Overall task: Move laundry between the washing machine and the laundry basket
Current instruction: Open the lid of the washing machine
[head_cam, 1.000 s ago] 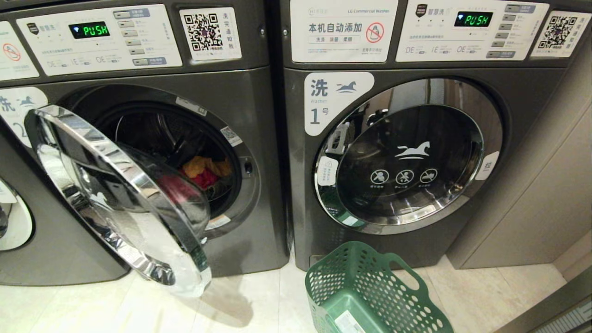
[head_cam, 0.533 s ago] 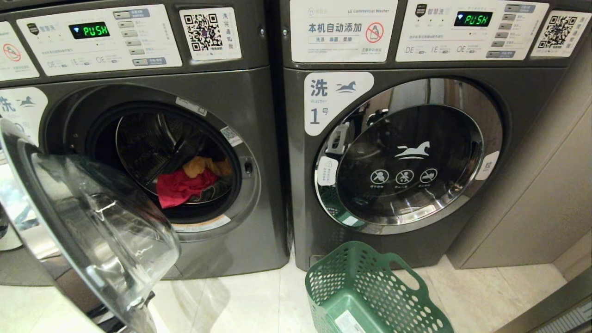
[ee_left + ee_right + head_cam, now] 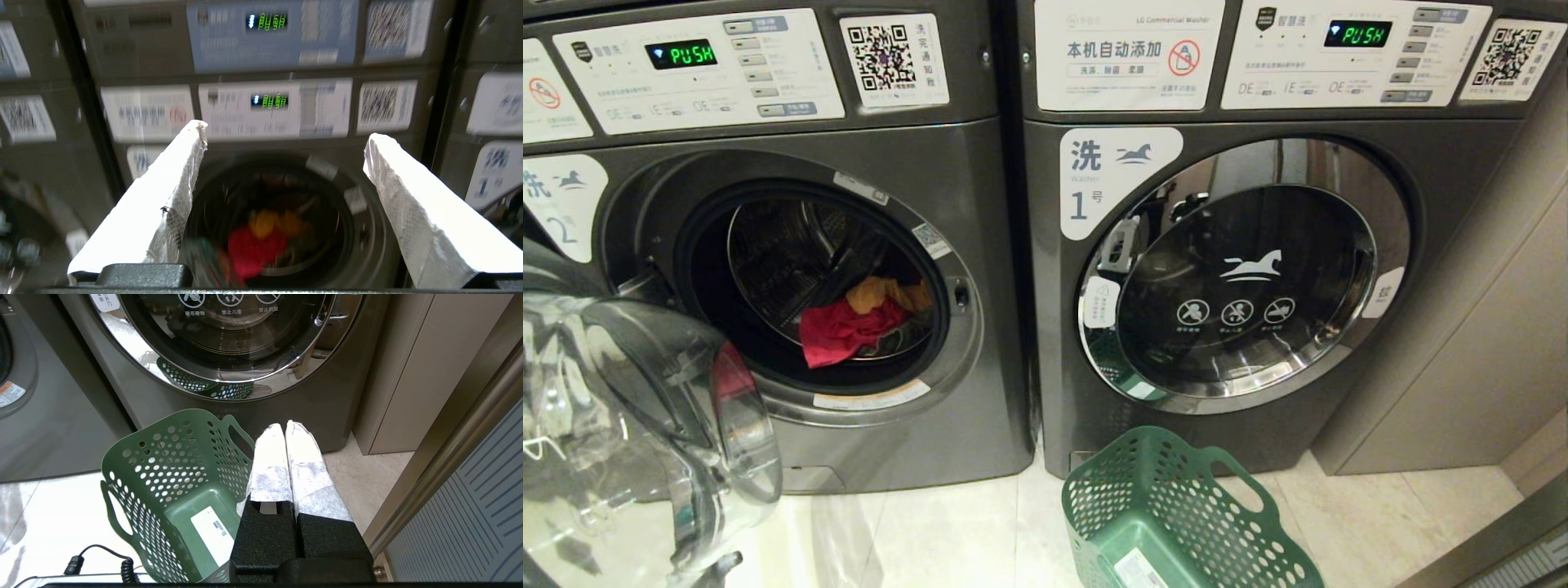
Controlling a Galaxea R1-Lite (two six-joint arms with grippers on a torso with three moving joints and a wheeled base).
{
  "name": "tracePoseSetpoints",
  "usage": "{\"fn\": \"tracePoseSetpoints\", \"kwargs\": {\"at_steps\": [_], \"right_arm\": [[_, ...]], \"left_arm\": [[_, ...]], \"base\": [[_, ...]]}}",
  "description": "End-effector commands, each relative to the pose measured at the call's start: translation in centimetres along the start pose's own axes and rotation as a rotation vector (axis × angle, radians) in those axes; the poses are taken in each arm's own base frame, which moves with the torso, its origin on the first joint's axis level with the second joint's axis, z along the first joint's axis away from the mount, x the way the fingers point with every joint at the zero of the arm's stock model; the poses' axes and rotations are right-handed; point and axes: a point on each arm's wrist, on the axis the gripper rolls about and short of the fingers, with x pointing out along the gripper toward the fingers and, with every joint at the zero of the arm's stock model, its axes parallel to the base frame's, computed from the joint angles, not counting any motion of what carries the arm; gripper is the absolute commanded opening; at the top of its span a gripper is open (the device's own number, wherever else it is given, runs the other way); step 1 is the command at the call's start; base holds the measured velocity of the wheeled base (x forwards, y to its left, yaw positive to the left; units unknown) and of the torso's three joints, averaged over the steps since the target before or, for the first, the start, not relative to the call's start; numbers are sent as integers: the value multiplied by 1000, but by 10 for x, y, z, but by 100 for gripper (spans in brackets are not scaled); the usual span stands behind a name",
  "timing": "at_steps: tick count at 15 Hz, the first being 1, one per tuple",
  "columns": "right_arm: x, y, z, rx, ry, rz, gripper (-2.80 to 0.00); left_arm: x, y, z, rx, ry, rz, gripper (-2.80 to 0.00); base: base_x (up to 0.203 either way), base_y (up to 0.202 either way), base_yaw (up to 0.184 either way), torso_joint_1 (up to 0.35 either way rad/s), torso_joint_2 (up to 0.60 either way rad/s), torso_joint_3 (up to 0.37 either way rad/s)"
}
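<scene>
Pale tiled floor (image 3: 980,531) ran before row of dark grey front-loaders. Dark grey washing machine marked "2" (image 3: 980,245) stood with chrome-ringed glass door (image 3: 686,408) swung wide. Bright red-pink cloth (image 3: 837,331) and mustard-orange cloth (image 3: 882,291) lay in drum; green perforated plastic basket (image 3: 1176,506) held nothing. Transfer not begun. Left gripper (image 3: 282,151) faced drum, jaws wide, empty, laundry well ahead. Right gripper (image 3: 284,428) parked beside basket, jaws closed, empty.

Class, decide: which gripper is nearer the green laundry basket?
Right. The right gripper hangs shut just beside the laundry basket; the left gripper, open, faces the washing machine drum instead.
</scene>
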Motion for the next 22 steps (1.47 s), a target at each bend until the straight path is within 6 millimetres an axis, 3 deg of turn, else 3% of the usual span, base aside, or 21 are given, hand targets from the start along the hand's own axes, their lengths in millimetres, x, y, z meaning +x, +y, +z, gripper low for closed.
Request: {"fn": "tracePoseSetpoints", "kwargs": {"at_steps": [1, 5, 8, 11, 17, 22], "right_arm": [[0, 0, 0, 0, 1, -1, -280], [0, 0, 0, 0, 1, -1, -280], [0, 0, 0, 0, 1, -1, -280], [0, 0, 0, 0, 1, -1, -280], [0, 0, 0, 0, 1, -1, -280], [0, 0, 0, 0, 1, -1, -280]], "left_arm": [[9, 1, -17, -11, 138, 29, -280], [60, 7, -60, -30, 356, 125, -280], [77, 11, -93, 72, 597, 424, -280], [83, 9, -115, 197, 917, 541, -280], [92, 19, -138, 294, 1039, 857, -280], [101, 46, -152, 308, 1068, 1067, -280]], "base": [[0, 0, 0, 0, 0, 0], [0, 0, 0, 0, 0, 0], [0, 0, 0, 0, 0, 0], [0, 0, 0, 0, 0, 0], [0, 0, 0, 0, 0, 0], [0, 0, 0, 0, 0, 0]]}}
